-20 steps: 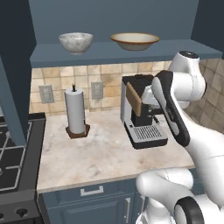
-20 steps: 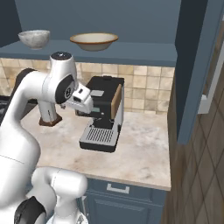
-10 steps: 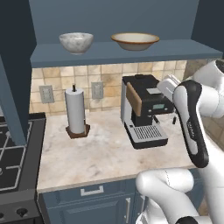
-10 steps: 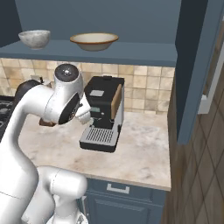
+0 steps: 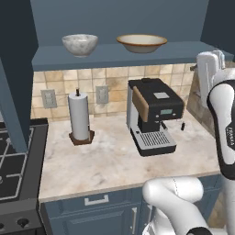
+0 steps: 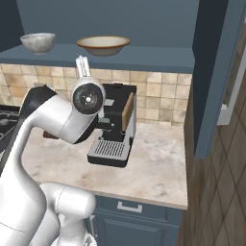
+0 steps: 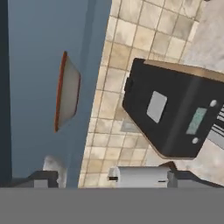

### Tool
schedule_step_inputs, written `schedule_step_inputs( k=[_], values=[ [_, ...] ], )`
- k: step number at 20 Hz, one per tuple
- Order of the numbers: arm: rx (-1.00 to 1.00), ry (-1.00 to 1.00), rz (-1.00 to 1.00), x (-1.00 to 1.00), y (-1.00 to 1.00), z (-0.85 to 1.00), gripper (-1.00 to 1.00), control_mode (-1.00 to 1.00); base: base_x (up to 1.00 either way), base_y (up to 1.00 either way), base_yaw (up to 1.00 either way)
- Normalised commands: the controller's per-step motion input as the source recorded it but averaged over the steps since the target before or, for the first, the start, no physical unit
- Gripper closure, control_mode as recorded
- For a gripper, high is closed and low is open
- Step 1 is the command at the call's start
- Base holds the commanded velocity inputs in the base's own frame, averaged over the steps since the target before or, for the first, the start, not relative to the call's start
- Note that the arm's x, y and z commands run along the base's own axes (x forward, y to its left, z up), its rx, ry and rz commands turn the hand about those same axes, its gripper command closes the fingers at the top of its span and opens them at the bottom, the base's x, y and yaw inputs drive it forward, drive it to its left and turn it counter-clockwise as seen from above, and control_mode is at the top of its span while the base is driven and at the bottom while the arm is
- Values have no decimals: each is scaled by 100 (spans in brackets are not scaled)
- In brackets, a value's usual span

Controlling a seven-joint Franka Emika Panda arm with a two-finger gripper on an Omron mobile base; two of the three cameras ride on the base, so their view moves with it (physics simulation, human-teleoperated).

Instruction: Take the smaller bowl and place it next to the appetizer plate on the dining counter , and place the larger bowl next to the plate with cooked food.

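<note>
Left base view shows the deep grey-white marbled stone bowl (image 5: pixel 80 44) near the shelf's (image 5: pixel 114 55) left end, the wide shallow cream bowl with brown-orange rim (image 5: pixel 141 42) toward its middle. Neither is taken yet; the pincer (image 7: pixel 109 179), jaws wide and empty, must rise to the marbled bowl's rim first.

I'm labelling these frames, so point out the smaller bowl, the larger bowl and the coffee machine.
smaller bowl (image 5: pixel 80 44), left base view, on its marbled outer wall.
larger bowl (image 5: pixel 141 43), left base view, on its cream outer side below the brown rim.
coffee machine (image 5: pixel 156 109), left base view, on its black front.
</note>
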Motion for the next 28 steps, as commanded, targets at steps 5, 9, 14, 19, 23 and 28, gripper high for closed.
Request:
schedule_step_inputs(
  k=[5, 9, 14, 19, 23, 28],
  values=[
    [42, -21, -3, 9, -35, 91, -100, -100, 0, 0, 0],
    [31, -3, -2, 18, -7, 83, -100, -100, 0, 0, 0],
    [11, 16, 0, 35, 0, 49, -100, -100, 0, 0, 0],
    [-1, 18, 2, 58, 4, 3, -100, -100, 0, 0, 0],
    [0, -5, 9, 40, 0, 0, -100, -100, 0, 0, 0],
    [-5, -3, 15, 39, 1, -13, -100, -100, 0, 0, 0]
  ],
)
